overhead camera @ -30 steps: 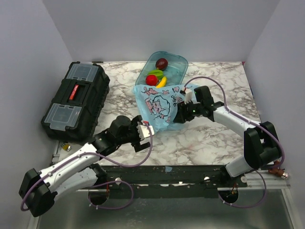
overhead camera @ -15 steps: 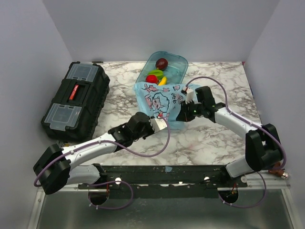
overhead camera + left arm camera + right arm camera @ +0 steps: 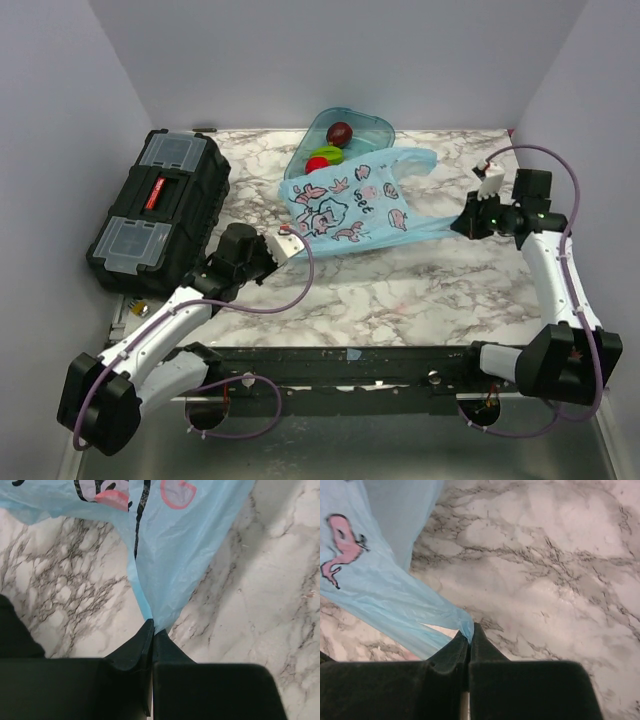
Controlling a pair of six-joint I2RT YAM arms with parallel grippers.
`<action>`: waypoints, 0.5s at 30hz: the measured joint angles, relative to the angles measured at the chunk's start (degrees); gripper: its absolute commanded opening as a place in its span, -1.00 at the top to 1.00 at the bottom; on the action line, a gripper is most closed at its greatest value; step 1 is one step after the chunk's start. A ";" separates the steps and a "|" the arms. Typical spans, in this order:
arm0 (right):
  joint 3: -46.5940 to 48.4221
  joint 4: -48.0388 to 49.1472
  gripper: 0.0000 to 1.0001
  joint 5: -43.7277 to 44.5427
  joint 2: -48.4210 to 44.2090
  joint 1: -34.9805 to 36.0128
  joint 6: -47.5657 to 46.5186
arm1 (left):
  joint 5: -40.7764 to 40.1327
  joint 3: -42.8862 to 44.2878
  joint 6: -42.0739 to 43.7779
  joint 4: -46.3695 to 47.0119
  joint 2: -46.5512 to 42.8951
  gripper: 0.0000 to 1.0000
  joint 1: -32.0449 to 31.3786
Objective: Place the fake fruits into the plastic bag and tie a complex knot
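From above only: plastic bag (image 3: 350, 205) stretched across the marble table (image 3: 400, 290), fake fruits (image 3: 328, 155) behind it in the teal tray (image 3: 368, 132). At the wrists: left gripper (image 3: 151, 629) and right gripper (image 3: 469, 630) each pinched tight on a bag corner. Hides the tray's near end. Pulled wider than 0.5 s ago.

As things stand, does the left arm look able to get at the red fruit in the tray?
Probably not yet: the left tool is shut on a corner of the plastic bag, and the stretched bag lies between it and the red fruit in the tray.
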 measured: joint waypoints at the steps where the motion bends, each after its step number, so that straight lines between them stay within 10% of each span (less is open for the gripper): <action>1: 0.52 -1.77 0.99 -1.44 -0.17 -2.08 -1.55 | 2.34 -0.37 0.90 0.00 -0.15 1.00 0.68; 15: 18.93 -16.13 0.99 -19.87 -2.78 -7.80 -7.21 | 14.75 11.50 1.07 -8.66 7.85 1.00 -2.78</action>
